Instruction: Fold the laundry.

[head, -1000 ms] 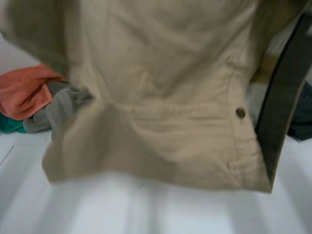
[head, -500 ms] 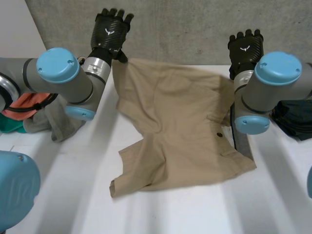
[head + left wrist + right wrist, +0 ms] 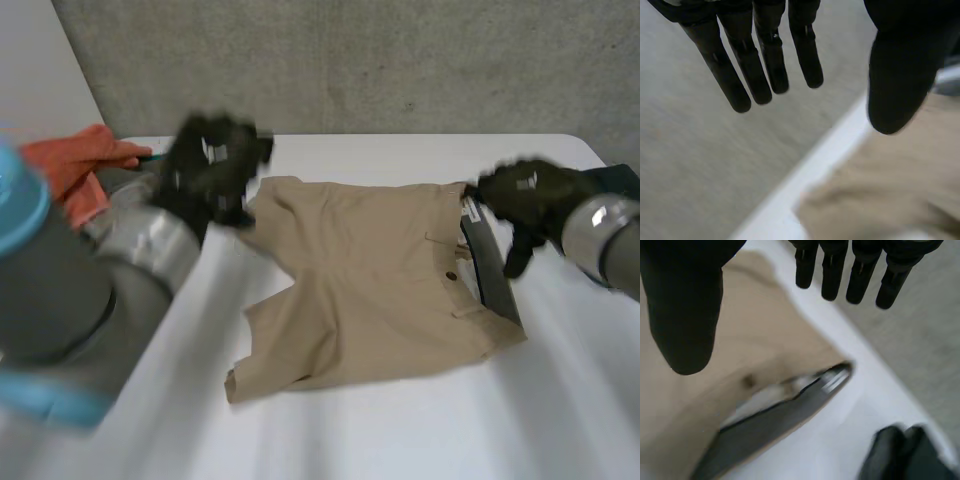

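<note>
White table [image 3: 400, 440] runs back to a grey concrete wall [image 3: 400, 60] (mottled, a few small pits). Plain lighter panel [image 3: 30, 70] at the wall's left end, above the table's far-left corner.

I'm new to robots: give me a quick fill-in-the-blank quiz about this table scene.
The beige shorts lie on the ____ table. The left hand and the right hand are both ____, gripping nothing. The cloth beside the left hand is coloured ____.
Missing words: white; open; orange.
</note>
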